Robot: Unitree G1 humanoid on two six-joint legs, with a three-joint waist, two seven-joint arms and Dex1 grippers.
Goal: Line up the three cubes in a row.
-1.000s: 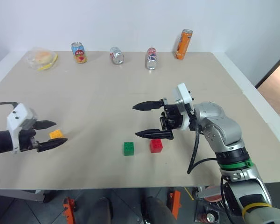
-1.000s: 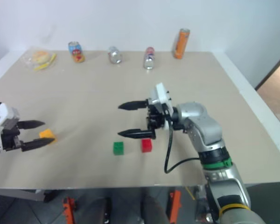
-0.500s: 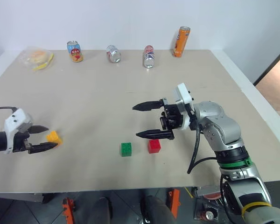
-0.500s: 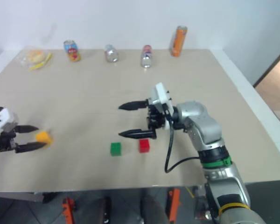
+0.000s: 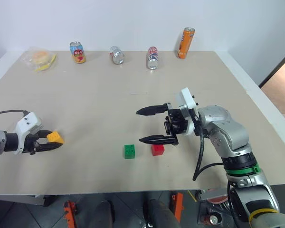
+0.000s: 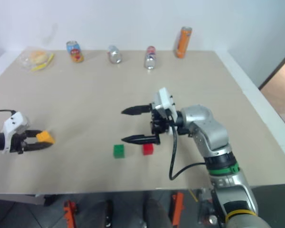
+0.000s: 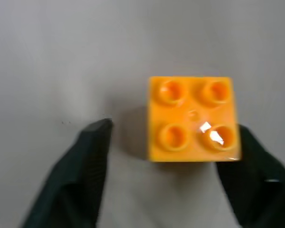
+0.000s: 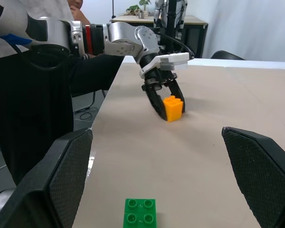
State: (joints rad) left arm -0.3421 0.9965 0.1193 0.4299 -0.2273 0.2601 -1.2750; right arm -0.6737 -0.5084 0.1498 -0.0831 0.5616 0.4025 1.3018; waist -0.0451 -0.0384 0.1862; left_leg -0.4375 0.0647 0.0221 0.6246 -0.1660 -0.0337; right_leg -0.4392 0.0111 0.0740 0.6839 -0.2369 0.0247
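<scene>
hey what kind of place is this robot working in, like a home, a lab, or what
Probably a robotics lab or test room. The plain beige table stands against a bare white wall and holds staged props: drink cans in a row and toy-brick cubes such as the green cube. Past the table's left end are a desk with plants and a dark chair.

light: bright, even, from overhead | shadows: soft and short under the right hand [image 5: 152, 125] and the green cube [image 5: 129, 151] | glare: white glint on the orange cube [image 7: 192, 118] studs | blur: left hand [image 7: 171, 156] fingers soft, out of focus | worktop [image 5: 109, 99]: matte, no hot spots
</scene>
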